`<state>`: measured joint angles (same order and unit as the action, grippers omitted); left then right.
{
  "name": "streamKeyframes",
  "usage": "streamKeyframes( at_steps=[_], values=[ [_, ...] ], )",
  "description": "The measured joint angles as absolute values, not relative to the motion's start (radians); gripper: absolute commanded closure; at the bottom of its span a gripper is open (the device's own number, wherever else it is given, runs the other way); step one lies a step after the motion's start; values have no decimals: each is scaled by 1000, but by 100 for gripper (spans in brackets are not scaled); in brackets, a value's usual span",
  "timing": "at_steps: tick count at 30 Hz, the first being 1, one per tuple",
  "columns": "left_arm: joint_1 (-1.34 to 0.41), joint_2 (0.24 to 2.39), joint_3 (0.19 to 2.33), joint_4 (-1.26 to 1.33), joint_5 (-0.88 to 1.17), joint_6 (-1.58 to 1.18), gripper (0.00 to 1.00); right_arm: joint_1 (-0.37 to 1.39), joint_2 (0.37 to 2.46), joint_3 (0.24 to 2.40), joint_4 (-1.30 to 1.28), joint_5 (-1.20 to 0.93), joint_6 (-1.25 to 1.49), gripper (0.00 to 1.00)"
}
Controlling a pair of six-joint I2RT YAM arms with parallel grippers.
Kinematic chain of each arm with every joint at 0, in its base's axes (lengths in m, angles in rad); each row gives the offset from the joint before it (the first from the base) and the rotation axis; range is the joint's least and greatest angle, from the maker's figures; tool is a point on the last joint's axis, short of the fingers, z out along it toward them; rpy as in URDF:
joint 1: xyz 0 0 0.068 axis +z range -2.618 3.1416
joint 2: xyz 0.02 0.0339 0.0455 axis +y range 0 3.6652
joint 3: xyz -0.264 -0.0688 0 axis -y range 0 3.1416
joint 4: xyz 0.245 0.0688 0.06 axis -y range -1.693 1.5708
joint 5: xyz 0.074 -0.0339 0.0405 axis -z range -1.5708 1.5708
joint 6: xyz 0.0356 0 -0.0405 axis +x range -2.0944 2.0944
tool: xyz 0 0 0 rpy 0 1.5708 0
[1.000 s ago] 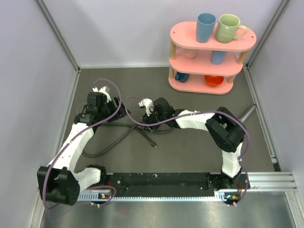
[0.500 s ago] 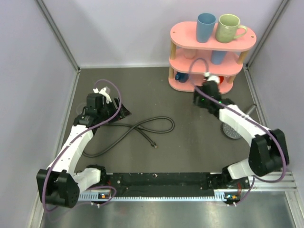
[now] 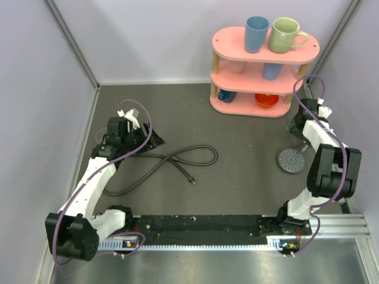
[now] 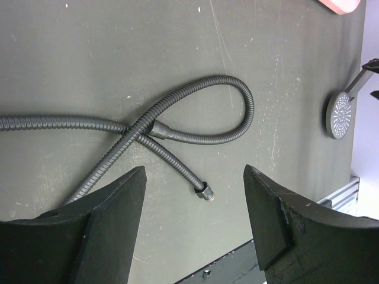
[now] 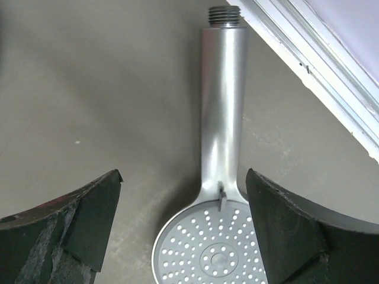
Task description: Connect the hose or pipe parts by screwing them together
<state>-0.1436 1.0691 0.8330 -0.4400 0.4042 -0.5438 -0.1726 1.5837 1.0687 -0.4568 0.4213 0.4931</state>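
— Two sets of jaws are standing open, empty. Left gripper (image 4: pixel 194 171) is hanging over the hose (image 4: pixel 59 122).
— Right gripper (image 5: pixel 183 174) is hovering over the head (image 5: pixel 216 248), three o'clock of the hose; I'd be centring on its handle (image 5: pixel 222 106) before closing.

A pink three-tier shelf (image 3: pixel 237 52) stood at the one o'clock corner of the dark surface (image 3: pixel 237 177). On its top tier a blue cup (image 3: pixel 257 34) sat just beside a green mug (image 3: pixel 285 34), at the mug's nine o'clock. Something orange (image 3: pixel 266 99) lay on the bottom tier.
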Motion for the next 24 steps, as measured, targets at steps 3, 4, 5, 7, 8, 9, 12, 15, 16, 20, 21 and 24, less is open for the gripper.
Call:
streamKeyframes(
  at_steps=[3, 4, 5, 7, 8, 9, 12, 15, 16, 20, 21, 24],
  values=[
    [-144, 1058, 830, -440, 405, -544, 28, -216, 1642, 1100, -472, 406, 509, 16],
    [-144, 1056, 830, -440, 406, -544, 28, -228, 1660, 1111, -476, 401, 511, 16],
    [-144, 1056, 830, -439, 408, -544, 28, -237, 1675, 1125, -479, 397, 515, 17],
    [-144, 1056, 830, -436, 411, -544, 28, -257, 1701, 1148, -480, 391, 520, 19],
    [-144, 1056, 830, -435, 413, -544, 28, -270, 1713, 1159, -480, 383, 525, 20],
    [-144, 1056, 830, -434, 415, -544, 28, -279, 1719, 1163, -479, 376, 527, 21],
    [-144, 1056, 830, -432, 420, -543, 29, -307, 1738, 1175, -480, 353, 536, 25],
    [-144, 1056, 830, -432, 425, -543, 29, -324, 1763, 1184, -483, 334, 538, 27],
    [-144, 1056, 830, -432, 426, -543, 29, -325, 1771, 1187, -482, 330, 540, 29],
    [-144, 1056, 830, -432, 427, -540, 29, -327, 1795, 1188, -483, 313, 547, 36],
    [-144, 1056, 830, -432, 427, -539, 29, -328, 1801, 1188, -484, 309, 548, 39],
    [-144, 1056, 830, -432, 428, -535, 29, -335, 1816, 1193, -485, 302, 552, 47]
  ],
)
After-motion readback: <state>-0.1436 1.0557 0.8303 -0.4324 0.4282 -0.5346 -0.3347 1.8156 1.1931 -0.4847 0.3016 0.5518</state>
